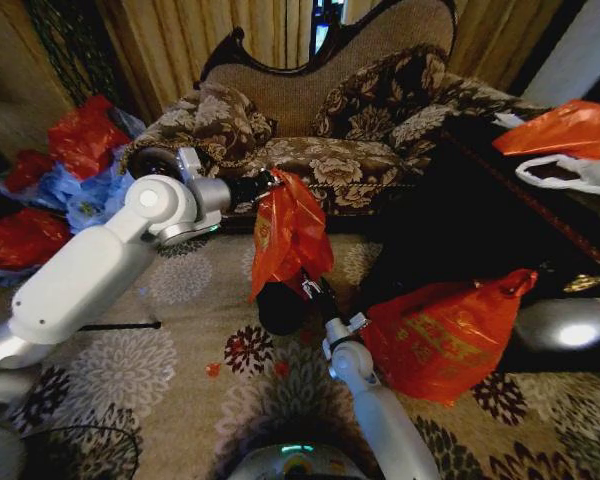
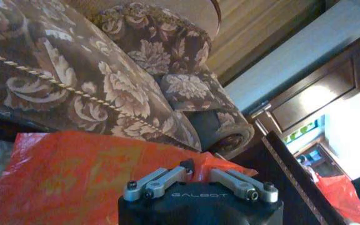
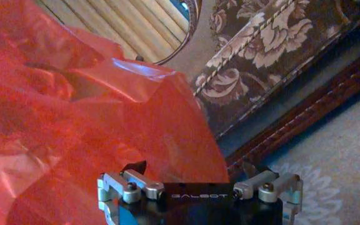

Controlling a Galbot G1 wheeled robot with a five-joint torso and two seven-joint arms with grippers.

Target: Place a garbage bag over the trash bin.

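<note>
Left gripper pinches the bag top above the bin while the right gripper, jaws spread, must widen the mouth evenly around the rim.

the head view looks forward and down from above at the carpet and sofa. both wrist views sit close behind their jaws, pressed near the garbage bag, sharing the sofa behind.
</note>
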